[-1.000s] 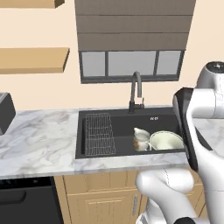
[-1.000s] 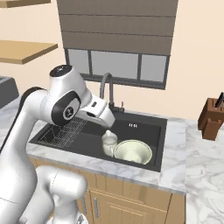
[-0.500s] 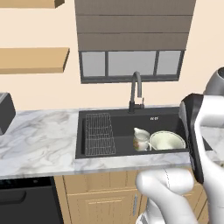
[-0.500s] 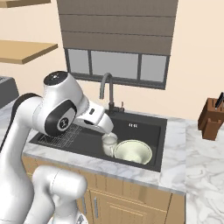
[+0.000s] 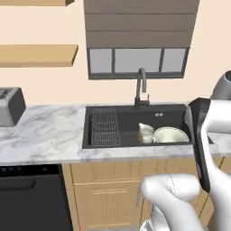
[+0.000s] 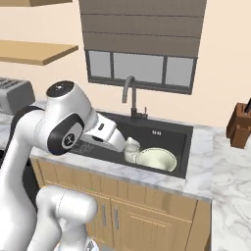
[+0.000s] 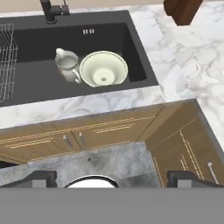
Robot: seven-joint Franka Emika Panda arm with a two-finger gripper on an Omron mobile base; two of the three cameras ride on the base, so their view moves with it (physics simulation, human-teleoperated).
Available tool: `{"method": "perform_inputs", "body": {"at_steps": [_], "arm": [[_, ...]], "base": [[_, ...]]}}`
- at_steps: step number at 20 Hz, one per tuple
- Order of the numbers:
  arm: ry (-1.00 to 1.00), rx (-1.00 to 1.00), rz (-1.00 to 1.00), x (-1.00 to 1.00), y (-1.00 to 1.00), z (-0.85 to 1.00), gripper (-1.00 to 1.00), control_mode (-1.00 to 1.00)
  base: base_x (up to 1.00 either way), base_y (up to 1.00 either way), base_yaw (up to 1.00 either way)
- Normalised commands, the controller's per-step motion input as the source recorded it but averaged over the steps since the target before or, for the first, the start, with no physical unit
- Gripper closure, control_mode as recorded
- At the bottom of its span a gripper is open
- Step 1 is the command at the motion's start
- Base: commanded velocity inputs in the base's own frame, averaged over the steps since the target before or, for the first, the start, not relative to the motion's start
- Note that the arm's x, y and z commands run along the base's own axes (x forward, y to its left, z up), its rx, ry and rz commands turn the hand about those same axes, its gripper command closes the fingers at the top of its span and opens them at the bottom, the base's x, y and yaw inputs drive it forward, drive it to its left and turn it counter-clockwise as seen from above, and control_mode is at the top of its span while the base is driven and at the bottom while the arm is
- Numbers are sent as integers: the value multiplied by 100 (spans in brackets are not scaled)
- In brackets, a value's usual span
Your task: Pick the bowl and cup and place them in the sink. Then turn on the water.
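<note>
The bowl (image 7: 104, 68), wide, shallow and pale cream-green, lies in the right half of the black sink (image 7: 39, 43). It also shows in the base views (image 5: 170, 134) (image 6: 156, 160). A cream handled jug (image 7: 68, 62) stands touching its left side. The cup is this jug. No water runs from the dark gooseneck faucet (image 5: 140, 88) behind the basin. My gripper (image 7: 113, 177) hangs open and empty, high above the cabinet fronts before the sink, its fingertips (image 7: 41, 177) far apart.
A wire rack (image 5: 104, 128) fills the sink's left part. A brown knife block (image 6: 240, 127) stands on the marble counter to the right, a toaster (image 5: 9, 106) far left. Wooden cabinet doors (image 7: 87, 131) lie below the counter, and a black dishwasher (image 5: 27, 198) at the lower left.
My arm has swung back from over the sink, its white forearm sinking lower in the right base view. Bowl and jug have not moved. The jaws stay open.
</note>
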Motion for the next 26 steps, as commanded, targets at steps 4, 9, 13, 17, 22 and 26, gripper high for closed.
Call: {"method": "perform_inputs", "body": {"at_steps": [4,9,13,17,22,26], "arm": [[0,0,0,0,0,0,-100,100],[0,0,0,0,0,0,-100,100],[0,0,0,0,0,0,-100,100],[0,0,0,0,0,0,-100,100],[0,0,0,0,0,0,-100,100],[0,0,0,0,0,0,-100,100]], "base": [[-96,80,31],[-48,100,47],[-3,100,58],[0,92,68],[-7,49,83],[-22,31,91]]}}
